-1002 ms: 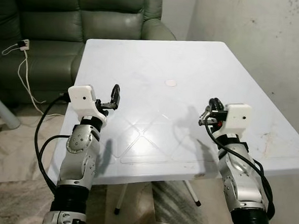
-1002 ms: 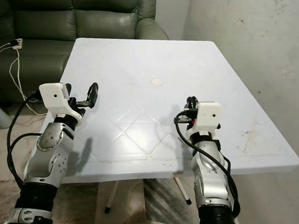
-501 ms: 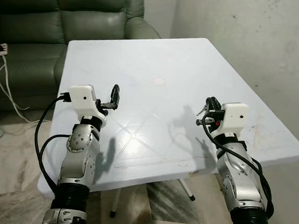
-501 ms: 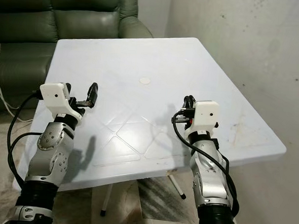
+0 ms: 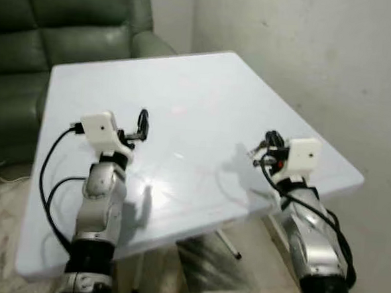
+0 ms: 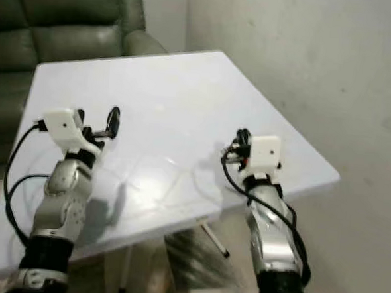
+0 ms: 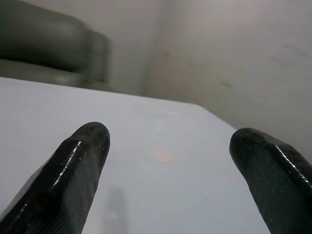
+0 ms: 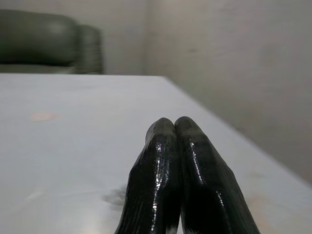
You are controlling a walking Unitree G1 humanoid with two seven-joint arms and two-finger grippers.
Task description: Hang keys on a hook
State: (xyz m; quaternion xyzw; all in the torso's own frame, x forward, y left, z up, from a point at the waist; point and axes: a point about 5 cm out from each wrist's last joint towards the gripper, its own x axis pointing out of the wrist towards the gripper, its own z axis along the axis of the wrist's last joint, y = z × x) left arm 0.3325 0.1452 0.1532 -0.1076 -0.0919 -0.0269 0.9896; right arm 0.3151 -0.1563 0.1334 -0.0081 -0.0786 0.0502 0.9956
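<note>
Over a white plastic table (image 5: 199,80), both arms are raised w/ grippers held well above the top. Left gripper (image 5: 142,123) hovers near the table's left side; in the left wrist view its two black fingers (image 7: 73,170) stand wide apart w/ nothing between them, bare tabletop showing through the gap. Right gripper (image 5: 267,143) sits above the right part of the table, close to the right edge; in the right wrist view its fingers (image 8: 165,175) are pressed tight together, tips touching. Head views show small metallic bits at the right gripper's tip, prob. the keys (image 5: 257,150), but blur makes it hard to confirm; the wrist view shows nothing sticking out past the closed tips. So can't tell for sure what, if anything, it has hold of.

A faint round mark (image 7: 162,157) sits near the table's middle. Behind the table, at the far left, is a dark green sofa (image 5: 70,19). Along the right runs a plain pale wall (image 5: 307,54) w/ scuffs. Table legs (image 5: 226,243) & tiled floor (image 5: 0,241) show below the near edge; head views are blurred
</note>
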